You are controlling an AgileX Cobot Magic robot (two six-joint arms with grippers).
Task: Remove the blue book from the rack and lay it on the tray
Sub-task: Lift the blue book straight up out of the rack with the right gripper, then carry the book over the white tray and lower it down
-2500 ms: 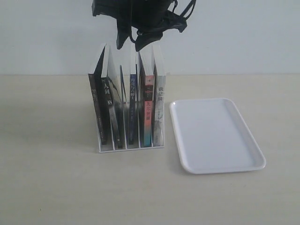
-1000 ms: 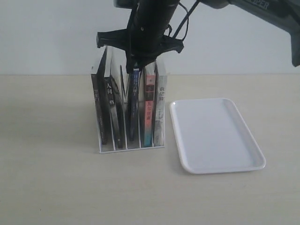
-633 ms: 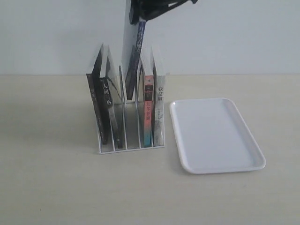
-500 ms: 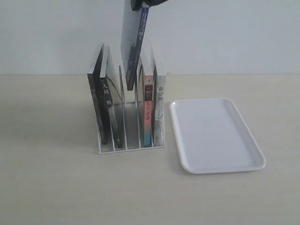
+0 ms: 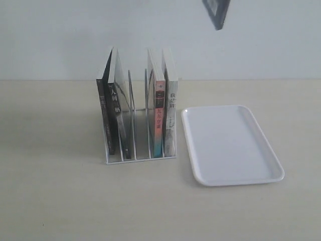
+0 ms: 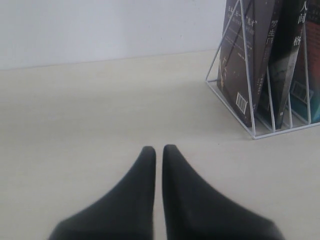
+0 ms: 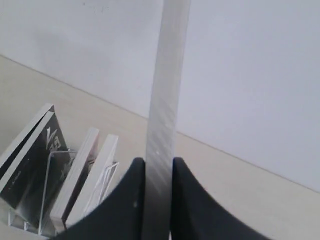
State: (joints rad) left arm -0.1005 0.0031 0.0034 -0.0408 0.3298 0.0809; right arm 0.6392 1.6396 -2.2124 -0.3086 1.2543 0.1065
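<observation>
The blue book's lower corner (image 5: 217,12) hangs at the top edge of the exterior view, above the tray's far end; the rest of it and both arms are out of that frame. In the right wrist view my right gripper (image 7: 158,162) is shut on the book's page edge (image 7: 167,85), high over the rack (image 7: 75,175). The white wire rack (image 5: 131,125) keeps several books, its middle slots bare. The white tray (image 5: 229,145) lies flat to the rack's right. My left gripper (image 6: 158,150) is shut on nothing, low over the table beside the rack (image 6: 260,100).
Black-covered books (image 5: 111,115) lean in the rack's left slots; a red-and-teal-spined book (image 5: 158,120) and a pale one (image 5: 170,118) stand in its right slots. A pale wall runs behind the beige table (image 5: 60,201).
The right gripper has lifted the blue book out of the rack's middle slot, up and to the right. Only its corner now shows at the top of the exterior view. The rack stayed put.
</observation>
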